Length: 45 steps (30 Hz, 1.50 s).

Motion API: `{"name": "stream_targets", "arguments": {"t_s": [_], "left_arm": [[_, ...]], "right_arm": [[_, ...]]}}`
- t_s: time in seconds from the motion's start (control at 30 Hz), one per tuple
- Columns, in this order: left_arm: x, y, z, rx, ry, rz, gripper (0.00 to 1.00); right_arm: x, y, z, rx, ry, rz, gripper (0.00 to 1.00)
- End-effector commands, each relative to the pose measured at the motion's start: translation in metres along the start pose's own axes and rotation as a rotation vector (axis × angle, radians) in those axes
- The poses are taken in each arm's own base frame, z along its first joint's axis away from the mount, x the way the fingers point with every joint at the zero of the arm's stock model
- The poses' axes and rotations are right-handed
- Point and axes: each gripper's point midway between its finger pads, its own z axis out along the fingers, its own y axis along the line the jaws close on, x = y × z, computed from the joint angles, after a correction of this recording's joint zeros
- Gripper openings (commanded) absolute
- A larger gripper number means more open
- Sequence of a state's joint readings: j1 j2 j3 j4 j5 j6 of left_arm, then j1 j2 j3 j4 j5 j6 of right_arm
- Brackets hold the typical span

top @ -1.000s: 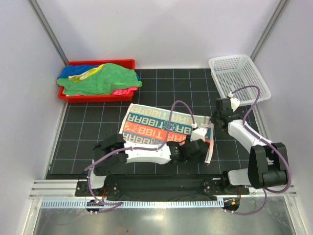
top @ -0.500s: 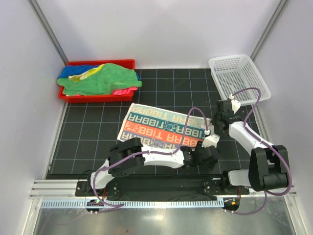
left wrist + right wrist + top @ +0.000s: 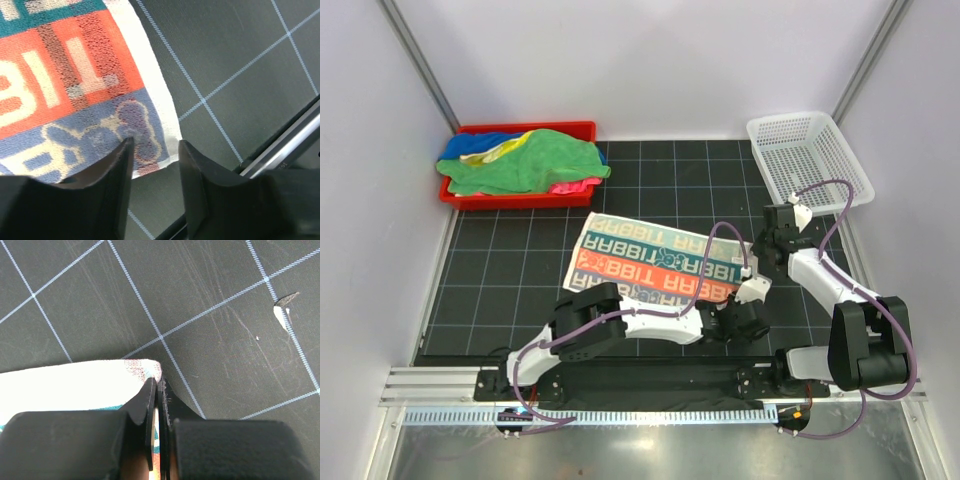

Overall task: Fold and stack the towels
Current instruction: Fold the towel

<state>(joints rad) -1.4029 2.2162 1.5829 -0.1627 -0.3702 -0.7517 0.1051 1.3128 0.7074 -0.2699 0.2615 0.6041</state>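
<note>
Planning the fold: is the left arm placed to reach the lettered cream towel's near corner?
Likely yes: the left end effector hangs over the corner of the lettered cream towel, fingers straddling its edge, nothing between.

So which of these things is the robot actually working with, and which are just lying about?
In the job: printed towel on the mat, its corners at the left claw and right claw; heaped towels, green on top.
Just lying about: red tray under the heap; white mesh basket, far right.
</note>
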Motion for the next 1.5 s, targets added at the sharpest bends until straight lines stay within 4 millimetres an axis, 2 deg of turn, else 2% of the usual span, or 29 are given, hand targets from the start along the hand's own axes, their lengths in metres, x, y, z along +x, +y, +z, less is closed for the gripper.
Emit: {"name": "stream_targets", "arguments": {"t_s": [0.0, 0.07, 0.1, 0.17, 0.2, 0.3, 0.5, 0.57, 0.7, 0.8, 0.83, 1.0, 1.07, 1.17, 1.3, 1.33, 1.4, 1.43, 1.47], "left_arm": [[0.019, 0.001, 0.012, -0.003, 0.038, -0.004, 0.38], [0.021, 0.001, 0.013, -0.002, 0.045, -0.007, 0.32], [0.021, 0.002, 0.012, -0.001, 0.046, -0.007, 0.24], [0.02, 0.001, 0.009, 0.001, 0.046, -0.011, 0.19], [0.018, 0.0, 0.008, 0.005, 0.043, -0.012, 0.11], [0.014, -0.003, 0.003, 0.019, 0.041, -0.013, 0.0], [0.006, -0.013, -0.013, 0.079, 0.033, -0.048, 0.0], [0.0, -0.018, -0.025, 0.118, 0.027, -0.067, 0.0], [-0.022, -0.04, -0.049, 0.232, -0.01, -0.116, 0.0], [-0.026, -0.051, -0.061, 0.293, 0.001, -0.14, 0.0], [-0.033, -0.058, -0.066, 0.328, -0.017, -0.152, 0.0], [-0.052, -0.087, -0.09, 0.474, -0.029, -0.199, 0.0], [-0.057, -0.089, -0.096, 0.492, -0.042, -0.211, 0.0], [-0.067, -0.086, -0.108, 0.515, -0.073, -0.237, 0.0], [-0.075, -0.061, -0.116, 0.484, -0.112, -0.277, 0.0], [-0.074, -0.043, -0.114, 0.456, -0.114, -0.294, 0.0], [-0.077, -0.028, -0.114, 0.447, -0.13, -0.33, 0.0], [-0.075, -0.01, -0.112, 0.421, -0.13, -0.346, 0.0], [-0.078, -0.004, -0.113, 0.424, -0.142, -0.369, 0.0]], "right_arm": [[-0.012, 0.004, -0.005, -0.024, -0.039, 0.013, 0.04], [-0.014, 0.004, -0.006, -0.026, -0.044, 0.016, 0.03], [-0.014, 0.004, -0.006, -0.024, -0.043, 0.014, 0.03], [-0.015, 0.004, -0.008, -0.026, -0.048, 0.011, 0.04], [-0.017, 0.004, -0.009, -0.026, -0.051, 0.013, 0.03], [-0.019, 0.004, -0.011, -0.028, -0.057, 0.014, 0.04], [-0.029, 0.005, -0.021, -0.032, -0.075, 0.003, 0.04], [-0.036, 0.006, -0.027, -0.036, -0.094, 0.001, 0.04], [-0.05, -0.003, -0.036, 0.009, -0.116, -0.006, 0.05], [-0.061, -0.008, -0.041, 0.015, -0.112, -0.003, 0.05], [-0.067, -0.011, -0.042, 0.023, -0.116, 0.007, 0.05], [-0.072, -0.017, -0.043, 0.029, -0.114, 0.027, 0.04], [-0.073, -0.017, -0.042, 0.036, -0.11, 0.03, 0.05], [-0.077, -0.011, -0.043, 0.014, -0.105, 0.034, 0.04], [-0.087, 0.012, -0.051, -0.079, -0.102, 0.057, 0.04], [-0.092, 0.018, -0.053, -0.106, -0.107, 0.065, 0.04], [-0.093, 0.032, -0.053, -0.158, -0.086, 0.076, 0.04], [-0.097, 0.04, -0.054, -0.178, -0.088, 0.077, 0.03], [-0.1, 0.044, -0.054, -0.184, -0.087, 0.08, 0.02]]}}
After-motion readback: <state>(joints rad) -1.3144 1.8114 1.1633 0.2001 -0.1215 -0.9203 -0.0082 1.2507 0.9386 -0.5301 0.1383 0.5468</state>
